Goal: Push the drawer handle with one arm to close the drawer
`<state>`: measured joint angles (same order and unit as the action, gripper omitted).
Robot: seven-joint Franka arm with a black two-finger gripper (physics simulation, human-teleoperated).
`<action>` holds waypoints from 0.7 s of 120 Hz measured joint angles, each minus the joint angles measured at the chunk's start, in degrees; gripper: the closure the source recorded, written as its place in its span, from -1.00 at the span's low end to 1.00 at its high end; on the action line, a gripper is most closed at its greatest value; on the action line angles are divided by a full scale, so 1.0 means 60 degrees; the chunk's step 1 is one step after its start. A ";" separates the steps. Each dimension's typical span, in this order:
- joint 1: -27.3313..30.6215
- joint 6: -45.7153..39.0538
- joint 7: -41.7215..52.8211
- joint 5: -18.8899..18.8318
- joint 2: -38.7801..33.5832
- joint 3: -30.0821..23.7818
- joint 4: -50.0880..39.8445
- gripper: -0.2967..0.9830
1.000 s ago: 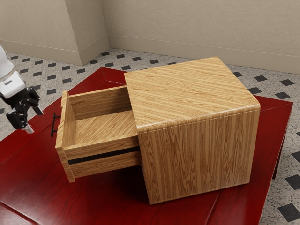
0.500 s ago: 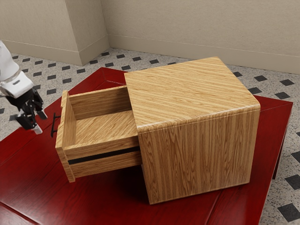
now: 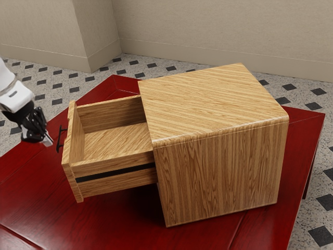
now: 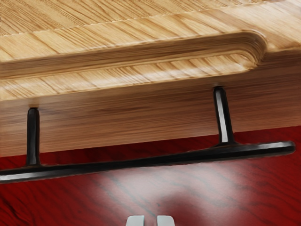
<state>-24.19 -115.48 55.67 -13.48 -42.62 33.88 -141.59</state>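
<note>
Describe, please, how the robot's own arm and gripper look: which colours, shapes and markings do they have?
The arm is glossy white with smooth, rounded sections and a small grey mark near the wrist. The gripper is black and angular, with two fingers ending in pale grey, flat-faced tips with rounded corners.

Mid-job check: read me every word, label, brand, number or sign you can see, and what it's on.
No readable text on the cabinet, drawer, handle or table.
White arm: one small dark mark, too small to tell whether it is lettering.
</note>
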 joint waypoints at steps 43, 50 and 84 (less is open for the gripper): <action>-0.0382 -0.0106 -0.0349 0.0252 0.0438 -0.0091 0.0076 0.69; -0.0463 -0.0164 -0.0395 0.0286 0.0486 -0.0093 0.0107 0.69; -0.1389 -0.0689 -0.0628 0.0517 0.1226 -0.0084 0.0533 0.69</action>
<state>-32.53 -119.62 51.91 -10.38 -35.27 33.38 -138.39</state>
